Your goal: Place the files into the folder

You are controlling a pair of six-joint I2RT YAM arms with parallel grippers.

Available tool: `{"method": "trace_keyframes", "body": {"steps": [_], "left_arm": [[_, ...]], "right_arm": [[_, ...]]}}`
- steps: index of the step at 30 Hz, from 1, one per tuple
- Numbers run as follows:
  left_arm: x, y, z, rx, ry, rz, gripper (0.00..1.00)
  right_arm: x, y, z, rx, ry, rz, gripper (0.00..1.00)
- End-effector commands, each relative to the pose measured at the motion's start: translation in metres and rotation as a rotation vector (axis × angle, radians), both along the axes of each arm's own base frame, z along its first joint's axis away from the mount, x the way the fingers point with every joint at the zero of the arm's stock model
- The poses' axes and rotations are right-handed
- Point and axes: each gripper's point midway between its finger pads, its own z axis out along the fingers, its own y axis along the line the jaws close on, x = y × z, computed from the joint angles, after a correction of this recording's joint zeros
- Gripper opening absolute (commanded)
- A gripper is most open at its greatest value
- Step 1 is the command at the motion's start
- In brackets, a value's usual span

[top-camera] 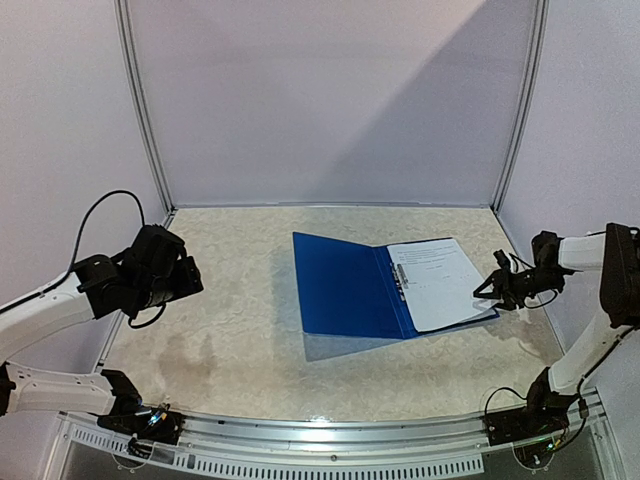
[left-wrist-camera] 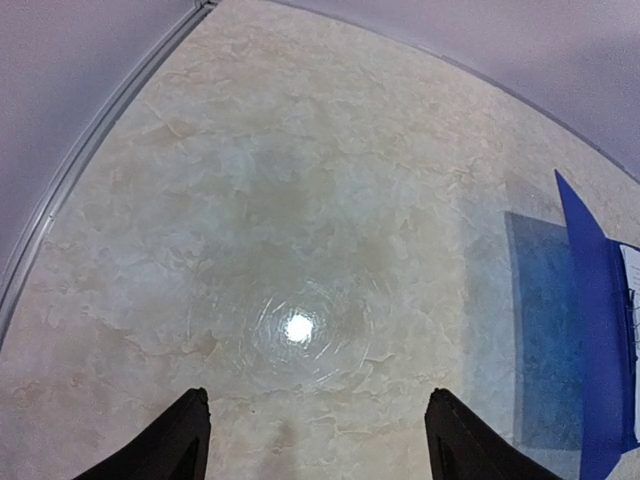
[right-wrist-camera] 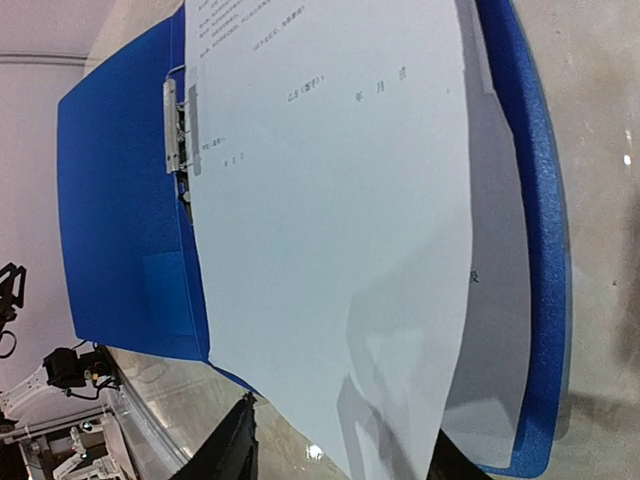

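Note:
The blue folder [top-camera: 345, 285] lies open at the table's middle right, its left cover tilted up a little. The files [top-camera: 440, 283], white printed sheets, lie on its right half beside the metal clip [top-camera: 400, 277]. My right gripper [top-camera: 487, 290] is at the sheets' right edge, jaws open. In the right wrist view the top sheet [right-wrist-camera: 330, 200] curls up above the lower sheet and reaches between my fingers [right-wrist-camera: 235, 445]; the folder [right-wrist-camera: 120, 200] and clip [right-wrist-camera: 172, 125] show behind. My left gripper [top-camera: 190, 280] is open and empty, high over bare table at the left [left-wrist-camera: 320, 440].
The table is a pale marbled surface [top-camera: 230, 300] enclosed by white walls with metal corner posts [top-camera: 145, 110]. A metal rail [top-camera: 330, 430] runs along the near edge. The folder's left cover [left-wrist-camera: 590, 330] shows at the right edge of the left wrist view.

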Motion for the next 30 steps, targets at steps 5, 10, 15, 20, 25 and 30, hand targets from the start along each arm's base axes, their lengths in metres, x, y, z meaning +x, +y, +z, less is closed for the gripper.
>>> {"method": "trace_keyframes", "body": {"steps": [5,10,15,20,25,30], "left_arm": [[0.003,-0.008,-0.015,-0.007,0.029,-0.036,0.75],[0.007,-0.042,-0.014,-0.031,0.028,-0.141,0.73],[0.010,-0.090,-0.017,-0.073,0.060,-0.295,0.74],[0.011,-0.145,-0.035,-0.203,0.127,-0.441,0.74],[0.013,-0.191,-0.039,-0.342,0.145,-0.546,0.74],[0.014,-0.224,-0.046,-0.402,0.189,-0.617,0.74]], "right_arm": [[0.002,-0.014,0.005,-0.242,-0.066,0.049,0.52],[0.007,-0.029,0.008,-0.351,-0.100,0.034,0.52],[0.013,-0.041,0.012,-0.422,-0.120,0.028,0.54],[0.025,-0.046,0.020,-0.449,-0.153,0.020,0.54],[0.037,-0.048,0.019,-0.452,-0.179,0.016,0.54],[0.046,-0.045,0.011,-0.398,-0.163,0.022,0.55]]}}
